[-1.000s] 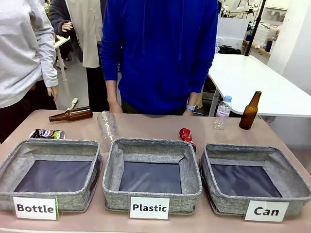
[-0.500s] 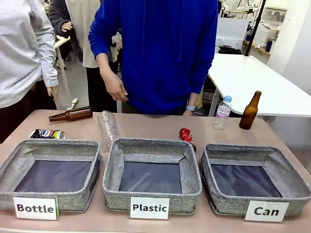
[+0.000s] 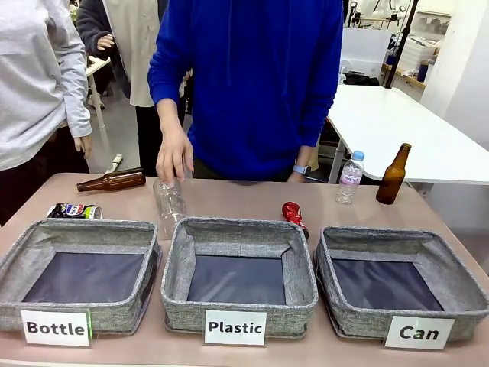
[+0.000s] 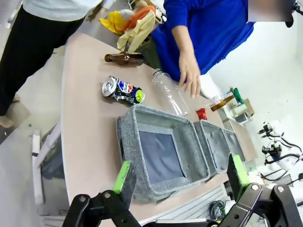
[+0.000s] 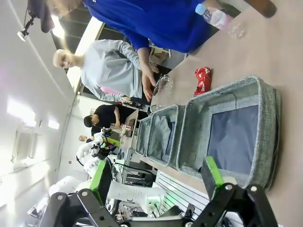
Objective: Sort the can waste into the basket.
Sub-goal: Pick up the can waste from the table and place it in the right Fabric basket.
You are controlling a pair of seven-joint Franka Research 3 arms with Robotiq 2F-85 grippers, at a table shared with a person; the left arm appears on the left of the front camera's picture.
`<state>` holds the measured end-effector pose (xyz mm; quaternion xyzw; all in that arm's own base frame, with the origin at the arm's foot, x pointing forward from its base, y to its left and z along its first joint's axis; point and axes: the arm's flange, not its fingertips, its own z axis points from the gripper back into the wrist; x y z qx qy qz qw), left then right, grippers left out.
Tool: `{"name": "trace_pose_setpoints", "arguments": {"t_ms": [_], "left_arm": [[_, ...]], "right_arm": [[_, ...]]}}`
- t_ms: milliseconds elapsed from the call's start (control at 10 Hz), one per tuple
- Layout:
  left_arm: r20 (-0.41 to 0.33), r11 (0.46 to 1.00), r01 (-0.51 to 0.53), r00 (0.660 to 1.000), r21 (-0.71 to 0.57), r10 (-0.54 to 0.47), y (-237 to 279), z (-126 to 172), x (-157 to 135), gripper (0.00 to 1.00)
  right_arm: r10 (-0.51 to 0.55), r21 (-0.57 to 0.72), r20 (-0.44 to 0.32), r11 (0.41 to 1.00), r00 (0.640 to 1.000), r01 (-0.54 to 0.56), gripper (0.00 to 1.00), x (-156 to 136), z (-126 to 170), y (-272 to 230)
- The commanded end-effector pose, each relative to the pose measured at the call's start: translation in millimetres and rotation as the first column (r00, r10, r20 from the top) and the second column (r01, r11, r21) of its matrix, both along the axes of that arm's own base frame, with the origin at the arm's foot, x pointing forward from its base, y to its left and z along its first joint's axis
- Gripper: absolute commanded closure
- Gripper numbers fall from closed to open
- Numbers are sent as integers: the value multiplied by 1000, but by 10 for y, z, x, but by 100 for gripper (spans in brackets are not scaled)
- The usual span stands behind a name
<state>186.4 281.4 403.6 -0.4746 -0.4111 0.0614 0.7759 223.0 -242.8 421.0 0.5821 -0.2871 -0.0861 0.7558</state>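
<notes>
Hand (image 3: 173,157) of the person has just dropped onto the clear bottle (image 3: 169,200) behind the Plastic basket (image 3: 183,310), so no can is sorted. The red can (image 3: 293,214) lies at its far right corner, the printed can (image 3: 74,211) beyond its left. The Can basket (image 3: 355,323) to its right is bare. The left gripper (image 4: 180,165) and right gripper (image 5: 155,166) gape apart, holding nothing.

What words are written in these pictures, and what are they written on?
"Bottle": left label, on the left basket.
"Plastic": middle label, on the middle basket.
"Can": right label, on the right basket.
Black crushed can's print and standing plastic bottle's label: too small to read.
</notes>
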Motion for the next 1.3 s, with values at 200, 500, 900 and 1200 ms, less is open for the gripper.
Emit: {"name": "trace_pose_setpoints", "arguments": {"t_ms": [200,500,900,1200], "left_arm": [[29,1000,-4,1000,8,3,33,11,-48,0],[28,998,-16,1000,59,14,-246,363,-82,0],[-24,873,99,995,477,-99,-1265,1586,549,0],[-179,690,351,933,633,-311,-1697,1630,1445,0]], "right_arm": [[-3,-1,37,1000,999,3,0,14,13,-15],[-3,-1,37,1000,999,3,0,14,13,-15],[-3,-1,37,1000,999,3,0,14,13,-15],[-3,-1,37,1000,999,3,0,14,13,-15]]}}
